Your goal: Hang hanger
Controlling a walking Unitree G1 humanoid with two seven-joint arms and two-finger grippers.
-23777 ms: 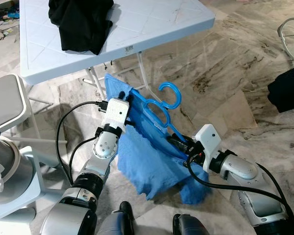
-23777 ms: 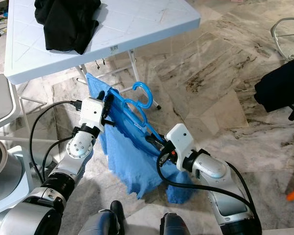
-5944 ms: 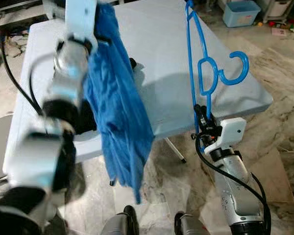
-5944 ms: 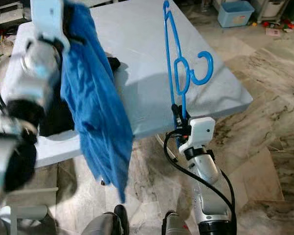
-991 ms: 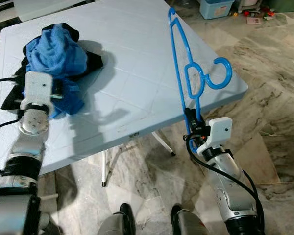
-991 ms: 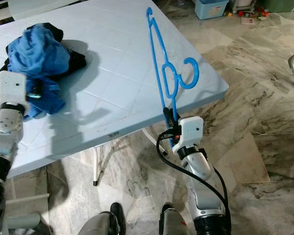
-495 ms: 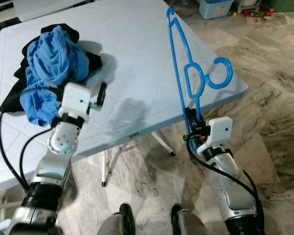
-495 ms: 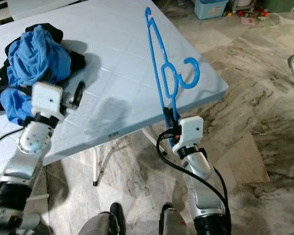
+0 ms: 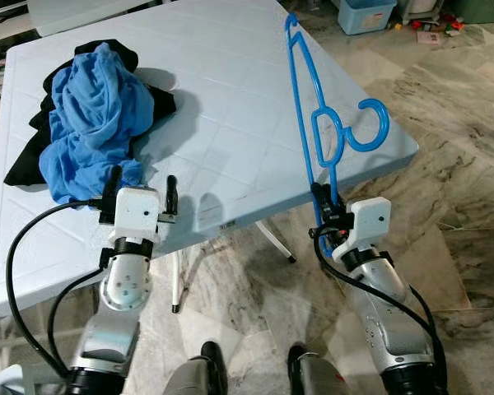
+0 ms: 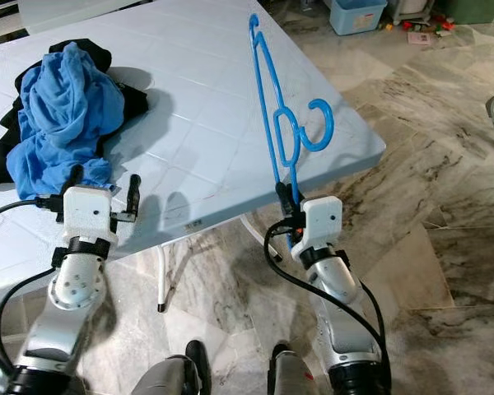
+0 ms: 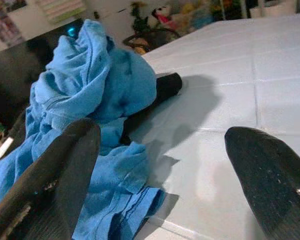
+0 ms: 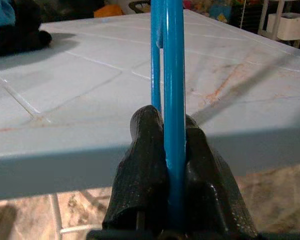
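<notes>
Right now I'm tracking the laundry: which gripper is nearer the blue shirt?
Left. The left gripper hangs open at the table's near edge, just short of the blue shirt. The right gripper stands off the table's right corner, clamping the blue hanger.

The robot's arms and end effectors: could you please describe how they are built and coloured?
Both arms are jointed silver-grey segments. Each ends in a white boxy wrist housing, with a looping black cable running along the arm. The left end effector has two long, rounded black fingers with a slightly speckled surface. The right end effector has matching black fingers with a finely ribbed texture.
</notes>
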